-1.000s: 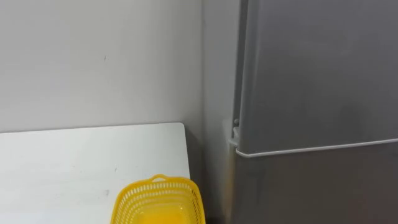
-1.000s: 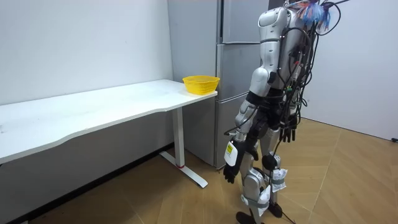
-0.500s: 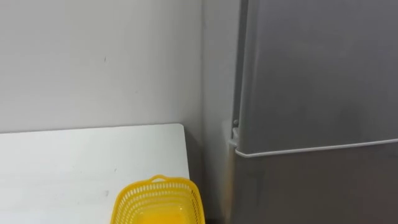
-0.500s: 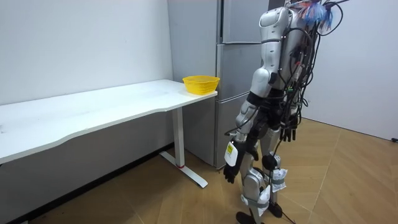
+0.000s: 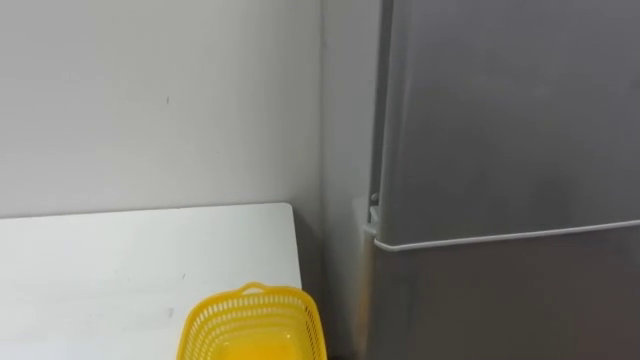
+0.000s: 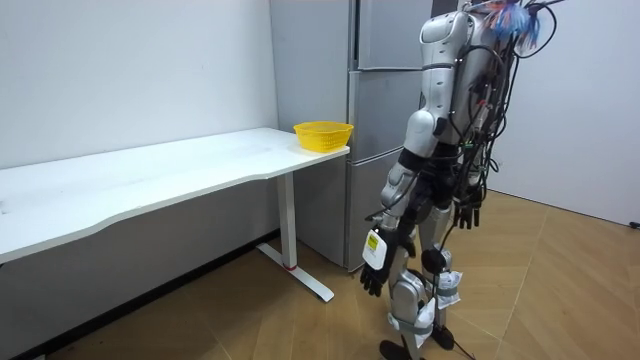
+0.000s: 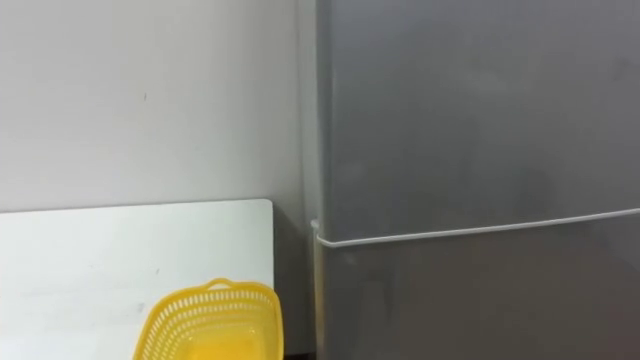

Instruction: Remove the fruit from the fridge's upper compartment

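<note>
The grey fridge (image 5: 500, 120) stands right in front of me, its upper door shut above the seam to the lower door (image 5: 500, 300). In the room view I stand upright on the wooden floor, facing the fridge (image 6: 380, 100) at about an arm's length. My left hand (image 6: 372, 272) hangs by my thigh, fingers relaxed and holding nothing. My right hand (image 6: 466, 214) hangs at my other side, fingers loose and empty. Both are well below the upper door.
A yellow mesh basket (image 5: 255, 325) sits at the white table's (image 5: 120, 260) corner nearest the fridge, to my left. A plain wall runs behind the table. Wooden floor (image 6: 540, 290) lies open behind me.
The eye view has shifted slightly, and my body has swayed a little towards the room view's right. Fridge door, basket and both hanging hands are as before.
</note>
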Tool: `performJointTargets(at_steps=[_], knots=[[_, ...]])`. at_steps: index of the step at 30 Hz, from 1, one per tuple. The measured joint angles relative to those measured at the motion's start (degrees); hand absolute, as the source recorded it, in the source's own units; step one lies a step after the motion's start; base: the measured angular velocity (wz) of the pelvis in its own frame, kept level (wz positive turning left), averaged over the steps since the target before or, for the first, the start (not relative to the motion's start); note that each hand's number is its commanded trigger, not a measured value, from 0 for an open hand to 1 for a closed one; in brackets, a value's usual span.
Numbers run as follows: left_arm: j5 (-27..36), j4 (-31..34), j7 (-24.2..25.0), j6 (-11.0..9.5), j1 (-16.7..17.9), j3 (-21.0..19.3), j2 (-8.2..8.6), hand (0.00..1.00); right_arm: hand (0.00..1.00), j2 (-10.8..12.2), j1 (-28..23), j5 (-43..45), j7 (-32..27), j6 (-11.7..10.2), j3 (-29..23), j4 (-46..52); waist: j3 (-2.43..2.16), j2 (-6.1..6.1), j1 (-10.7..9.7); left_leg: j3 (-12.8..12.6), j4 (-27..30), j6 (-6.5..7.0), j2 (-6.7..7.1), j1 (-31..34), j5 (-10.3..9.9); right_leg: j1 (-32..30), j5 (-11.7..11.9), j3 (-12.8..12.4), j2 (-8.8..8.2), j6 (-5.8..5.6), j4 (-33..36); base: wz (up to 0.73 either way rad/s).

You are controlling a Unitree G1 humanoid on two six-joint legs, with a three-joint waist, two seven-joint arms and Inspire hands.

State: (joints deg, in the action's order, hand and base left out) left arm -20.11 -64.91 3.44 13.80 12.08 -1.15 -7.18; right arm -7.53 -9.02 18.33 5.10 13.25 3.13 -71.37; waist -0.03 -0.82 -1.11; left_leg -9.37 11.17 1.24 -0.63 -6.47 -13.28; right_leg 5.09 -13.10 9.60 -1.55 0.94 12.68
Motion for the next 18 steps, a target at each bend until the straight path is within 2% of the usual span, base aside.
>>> performJointTargets(at_steps=[3, 5, 10, 14, 17, 18], knots=[[4.32, 0.05, -1.36, -0.04, 0.36, -1.57, 0.06, 0.0, 0.0, 0.0, 0.23, 0.2, -0.07, 0.0, -0.31, -0.02, -0.03, 0.1, 0.02, 0.08, -0.08, -0.04, -0.02, 0.03, -0.08, -0.07, 0.0, 0.11, 0.02, 0.0, -0.11, 0.0], [8.37, 0.13, -3.08, -0.06, 0.79, -4.92, 0.13, 0.0, 0.0, 0.0, 0.3, 0.22, -0.26, -0.02, -0.87, -0.03, -0.05, 0.2, 0.14, 0.09, -0.39, -0.04, -0.01, -0.06, -0.08, -0.09, 0.0, 0.14, 0.03, 0.01, -0.16, 0.0], [19.16, 0.63, -8.59, -0.41, 1.15, -9.43, 0.14, 0.0, 0.0, 0.01, 0.29, -0.03, -1.32, -0.01, -1.77, -0.16, -0.06, 0.58, 0.04, 0.21, -0.27, -0.04, 0.15, -0.01, -0.08, -0.1, -0.01, 0.74, -0.26, 0.01, -0.1, 0.01], [31.05, 0.84, -14.25, -2.93, 0.99, -13.17, 0.25, 0.0, 0.0, 0.03, 0.57, -0.53, -2.56, -0.05, -3.29, -0.25, -0.05, 0.62, 0.14, 0.19, -0.34, -0.03, 0.25, 0.09, -0.08, -0.06, -0.06, 1.2, -0.43, -0.07, -0.13, 0.0], [41.02, 0.95, -18.37, -4.83, 1.0, -14.62, 0.29, 0.0, 0.0, 0.02, 0.61, -0.51, -3.13, -0.17, -3.25, -0.24, -0.09, 0.69, 0.68, 0.18, -0.4, -0.01, 0.25, -0.19, -0.09, -0.07, -0.07, 1.09, -0.44, -0.08, 0.04, -0.01], [42.53, 1.03, -19.15, -5.22, 1.0, -14.71, 0.29, 0.0, 0.0, 0.02, 0.51, -0.51, -3.17, -0.23, -3.25, -0.23, -0.09, 0.7, 0.88, 0.18, -0.41, -0.01, 0.25, -0.21, -0.08, -0.06, -0.07, 1.08, -0.44, -0.07, 0.06, 0.0]])
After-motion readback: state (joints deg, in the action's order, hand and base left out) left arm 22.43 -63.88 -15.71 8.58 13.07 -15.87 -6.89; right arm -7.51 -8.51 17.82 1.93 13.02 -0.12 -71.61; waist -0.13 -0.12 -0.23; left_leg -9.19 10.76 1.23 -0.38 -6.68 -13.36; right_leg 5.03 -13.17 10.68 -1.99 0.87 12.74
